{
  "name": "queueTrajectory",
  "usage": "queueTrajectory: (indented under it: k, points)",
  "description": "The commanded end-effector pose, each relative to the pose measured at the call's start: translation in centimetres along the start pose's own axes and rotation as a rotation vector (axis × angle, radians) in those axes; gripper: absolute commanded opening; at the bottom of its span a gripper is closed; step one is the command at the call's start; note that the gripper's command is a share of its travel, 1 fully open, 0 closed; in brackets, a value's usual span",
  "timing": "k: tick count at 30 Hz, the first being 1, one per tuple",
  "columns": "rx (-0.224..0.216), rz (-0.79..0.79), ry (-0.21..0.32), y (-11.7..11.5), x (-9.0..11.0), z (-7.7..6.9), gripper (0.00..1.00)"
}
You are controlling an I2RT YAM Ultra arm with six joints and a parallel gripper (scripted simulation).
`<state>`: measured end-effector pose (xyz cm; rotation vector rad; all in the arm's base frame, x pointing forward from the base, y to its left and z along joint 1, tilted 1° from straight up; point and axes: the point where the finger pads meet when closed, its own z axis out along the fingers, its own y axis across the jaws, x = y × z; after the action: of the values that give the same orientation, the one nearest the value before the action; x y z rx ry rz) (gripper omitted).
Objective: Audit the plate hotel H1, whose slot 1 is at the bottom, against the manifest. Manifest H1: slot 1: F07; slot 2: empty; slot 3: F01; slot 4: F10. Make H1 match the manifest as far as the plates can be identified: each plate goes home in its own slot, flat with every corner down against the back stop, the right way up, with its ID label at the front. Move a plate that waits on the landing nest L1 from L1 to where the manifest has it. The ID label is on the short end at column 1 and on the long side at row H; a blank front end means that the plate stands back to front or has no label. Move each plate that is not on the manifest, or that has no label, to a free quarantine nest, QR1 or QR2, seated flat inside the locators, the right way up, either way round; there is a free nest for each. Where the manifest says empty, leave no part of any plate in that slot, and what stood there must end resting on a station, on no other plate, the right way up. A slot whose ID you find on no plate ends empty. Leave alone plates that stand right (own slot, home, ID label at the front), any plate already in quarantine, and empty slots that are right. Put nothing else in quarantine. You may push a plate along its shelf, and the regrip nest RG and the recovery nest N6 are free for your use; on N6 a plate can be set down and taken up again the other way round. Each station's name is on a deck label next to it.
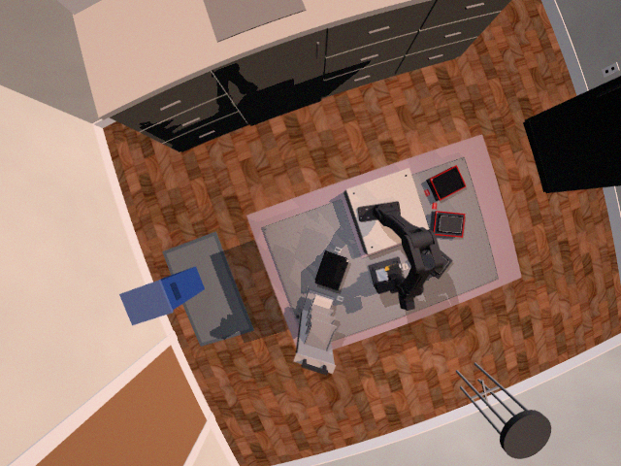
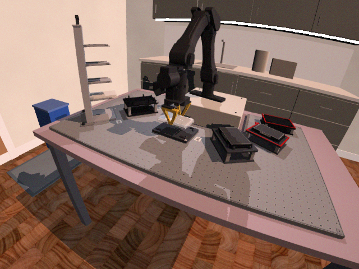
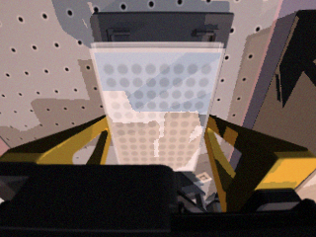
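Note:
My gripper (image 2: 175, 119) (image 3: 157, 118) is shut on a pale translucent well plate (image 2: 185, 121) (image 3: 158, 89) by its long sides. The plate hangs level a little above a low dark nest (image 2: 165, 130) (image 3: 163, 25). I can read no ID on it. Hotel H1 (image 2: 82, 75) (image 1: 311, 356) stands at the left in the exterior view, with a pale plate (image 2: 107, 94) on a low shelf; its other shelves are too small to judge. A dark plate (image 2: 236, 135) sits on a raised nest (image 2: 220, 145). One red-rimmed nest (image 2: 283, 142) (image 1: 435, 231) bears a dark plate (image 2: 268, 131) (image 1: 449, 223).
The other red-rimmed nest (image 2: 293, 126) (image 1: 447, 183) shows no plate. A black raised nest (image 2: 140, 101) (image 1: 332, 269) with pins stands between the hotel and the low nest. The pale base box (image 2: 216, 115) of the arm is behind the low nest. Deck labels are unreadable.

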<state>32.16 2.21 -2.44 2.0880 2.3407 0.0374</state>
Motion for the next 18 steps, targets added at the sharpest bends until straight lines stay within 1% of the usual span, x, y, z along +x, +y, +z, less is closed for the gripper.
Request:
queueTrajectory:
  k: [1,4,18]
  points:
    - [0.006,0.002,0.000,-0.2,0.0,-0.7,0.86]
    - [0.006,0.002,0.000,-0.2,0.0,-0.8,0.86]
    - [0.006,0.002,0.000,-0.2,0.0,-2.2,0.86]
